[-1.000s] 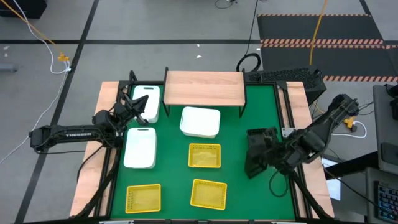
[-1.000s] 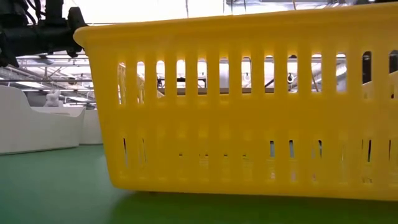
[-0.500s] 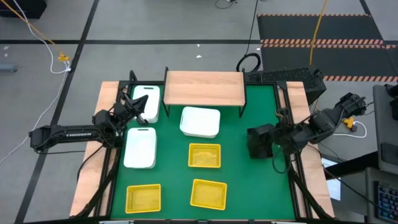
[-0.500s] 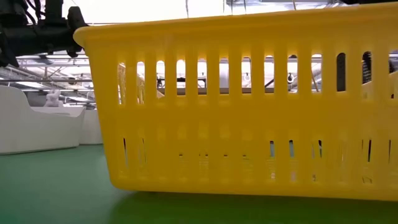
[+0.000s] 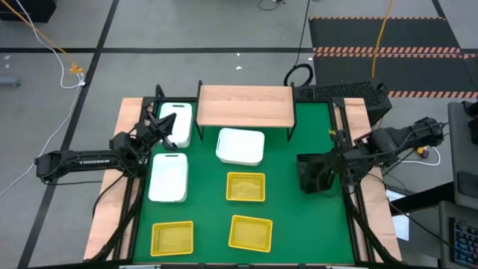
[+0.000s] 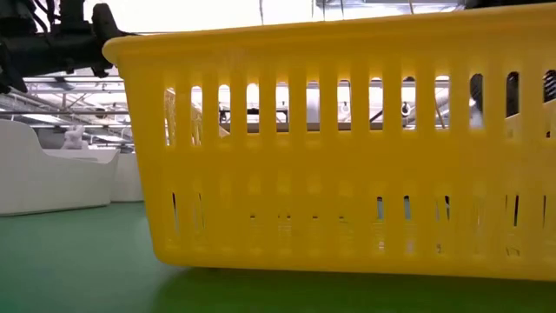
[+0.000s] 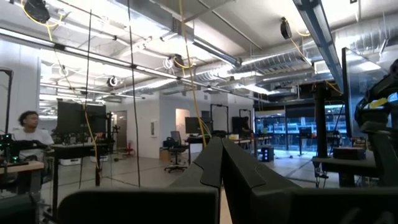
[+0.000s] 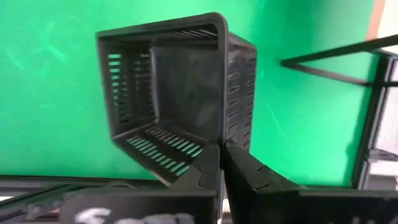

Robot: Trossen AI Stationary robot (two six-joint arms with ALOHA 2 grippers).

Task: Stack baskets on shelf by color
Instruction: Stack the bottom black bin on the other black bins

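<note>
From above, the shelf (image 5: pixel 246 104) sits at 12 o'clock on the green mat and its board is bare, so I judge the stacking has hardly begun. Three white baskets (image 5: pixel 240 146) lie near it toward 10 o'clock, and three yellow baskets (image 5: pixel 246 187) lie toward 6 o'clock; all of them look empty. At 3 o'clock the right gripper (image 5: pixel 328 166) holds a black basket (image 5: pixel 313 172) by its wall. The left gripper (image 5: pixel 158 128) waits at 9 o'clock, just beside a white basket.

At table height, one yellow basket (image 6: pixel 339 148) fills the picture, with nothing visible inside.

In the left wrist view, the left gripper's fingers (image 7: pixel 239 180) are pressed together on nothing.

In the right wrist view, the fingers (image 8: pixel 205 171) pinch the black basket's (image 8: pixel 168 93) wall; the basket is tilted and empty.
</note>
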